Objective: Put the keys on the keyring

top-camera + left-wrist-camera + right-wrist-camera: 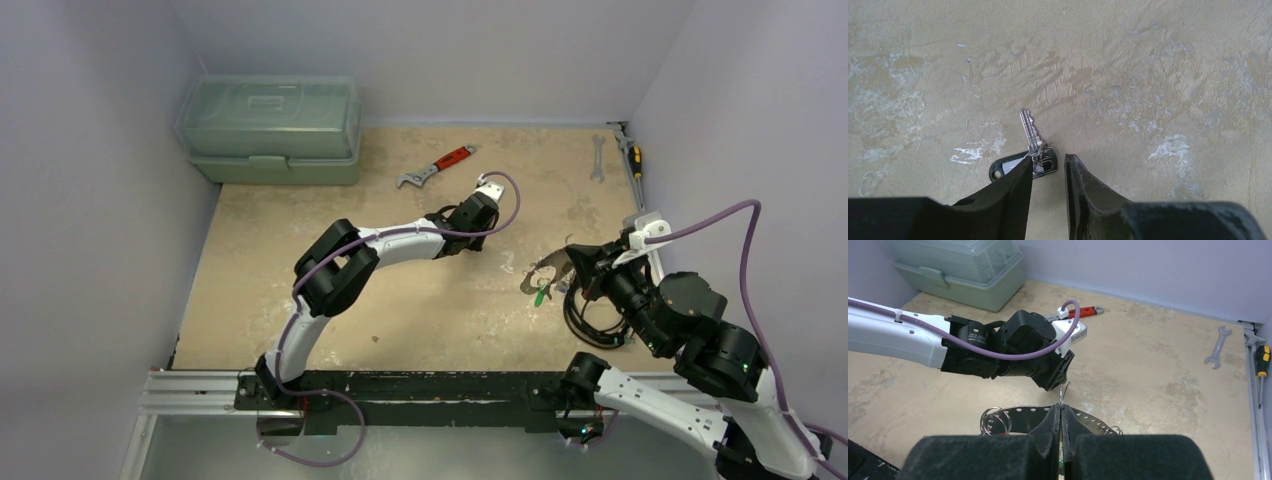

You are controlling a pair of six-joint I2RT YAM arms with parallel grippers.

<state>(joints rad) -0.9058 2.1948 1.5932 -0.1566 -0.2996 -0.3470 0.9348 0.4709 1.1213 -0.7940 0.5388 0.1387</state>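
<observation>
A silver key [1030,131] with a black tag [1007,167] lies flat on the table. My left gripper [1048,162] stands just over its head with the jaws a narrow gap apart and nothing between them; the left finger [1013,195] covers part of the tag. The top view shows the left gripper [472,215] at mid-table. My right gripper [1061,412] is shut on a thin wire of the keyring [1063,390], with a perforated silver band [1020,411] and small rings behind the fingers. A green-tagged key [540,294] dangles from the keyring [548,268] beside the right gripper [572,266].
A green toolbox [272,130] stands at the back left. A red-handled wrench [437,167] lies behind the left gripper. A spanner [598,158] and a screwdriver [633,158] lie at the back right by the wall. Black cables [590,322] loop under the right arm.
</observation>
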